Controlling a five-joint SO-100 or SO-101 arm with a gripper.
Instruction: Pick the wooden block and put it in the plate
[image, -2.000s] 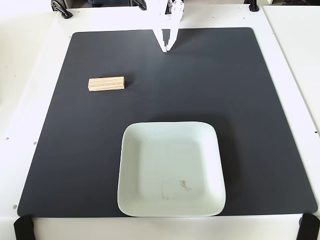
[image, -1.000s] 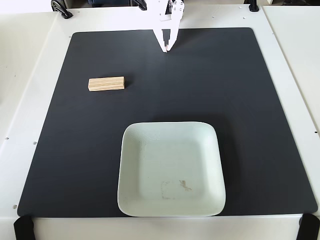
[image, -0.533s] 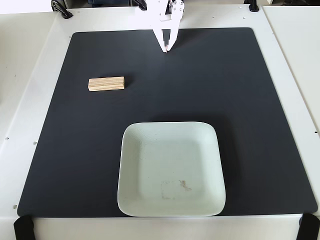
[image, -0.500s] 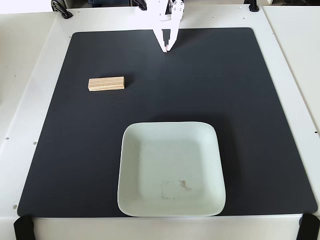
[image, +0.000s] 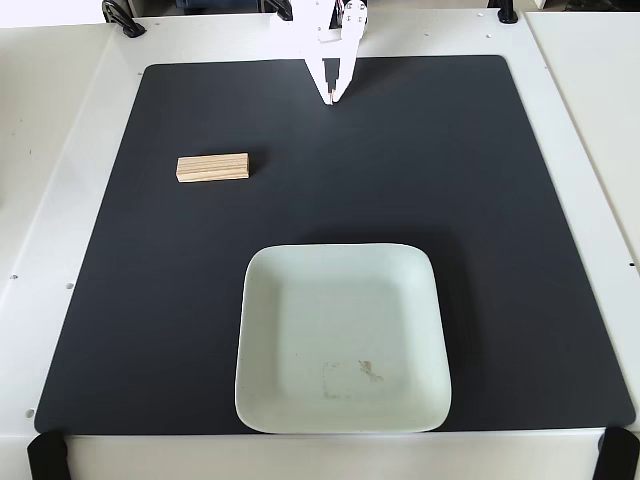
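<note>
The wooden block (image: 212, 167) is a small tan bar with grain stripes, lying flat on the left part of the black mat. The plate (image: 262, 300), pale mint green and square with rounded corners, sits near the front middle of the mat with only a faint smudge inside. My white gripper (image: 333, 99) hangs at the back middle, tips pointing down toward the mat's far edge. Its fingers are together with nothing between them. It is well to the right of and behind the block.
The black mat (image: 500, 200) covers most of the white table. Black clamps sit at the table's back edge (image: 122, 18) and straps at the front corners (image: 47, 456).
The gripper has stayed in about the same place near the mat's far edge over the two seconds. Block and plate have not moved.
</note>
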